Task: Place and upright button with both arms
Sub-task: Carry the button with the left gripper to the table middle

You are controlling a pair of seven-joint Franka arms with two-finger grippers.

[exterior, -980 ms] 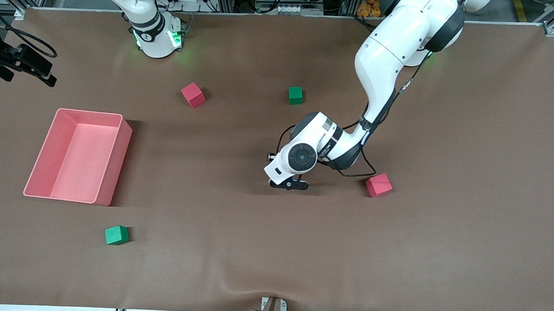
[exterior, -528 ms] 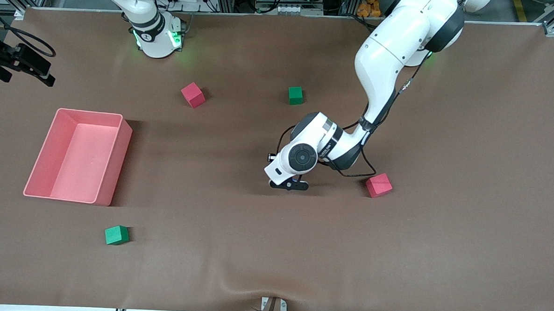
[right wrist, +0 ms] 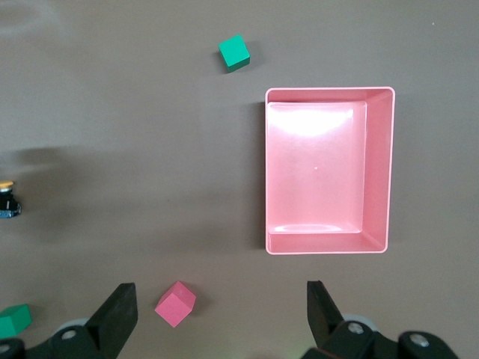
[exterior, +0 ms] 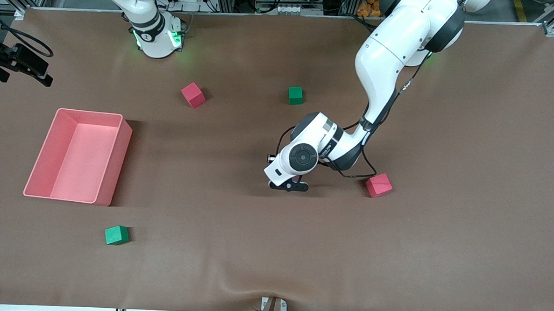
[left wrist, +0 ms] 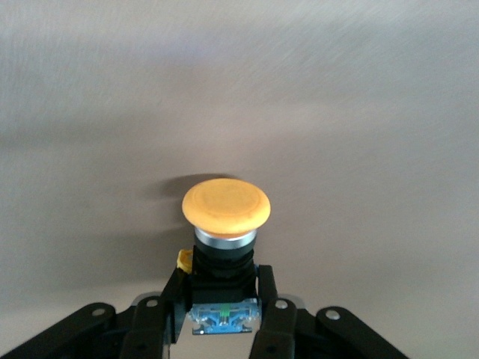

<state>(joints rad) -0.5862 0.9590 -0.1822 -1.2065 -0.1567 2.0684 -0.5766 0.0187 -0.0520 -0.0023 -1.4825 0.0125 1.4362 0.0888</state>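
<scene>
The brown table (exterior: pixel 441 251) carries a scatter of small things; a pink bin (exterior: pixel 78 156) sits toward the right arm's end, with a green cube (exterior: pixel 116 235) nearer the front camera than it; a red cube (exterior: pixel 193 95) and a second green cube (exterior: pixel 295 95) lie near the robots' bases; another red cube (exterior: pixel 378 185) rests just beside the left arm's wrist, toward the left arm's end, with a black cable looping down close to it; none of these touches the gripped part.

The button (left wrist: pixel 224 232) has a round orange cap, a thin silver ring under it, a black cylindrical body and a bluish base end; in the left wrist view it stands between the fingers (left wrist: pixel 275 314), which press its black body from both sides, cap tilted partly toward the wrist camera; it is at mid-table, hidden by the wrist in the front view.

The left arm bends down from its base, its wrist folded low; the left gripper (exterior: pixel 289 185) is at the table surface, closed on the button; the right gripper (right wrist: pixel 221 310) hangs high with its fingers spread wide, above the pink bin's end of the table; that arm waits.
</scene>
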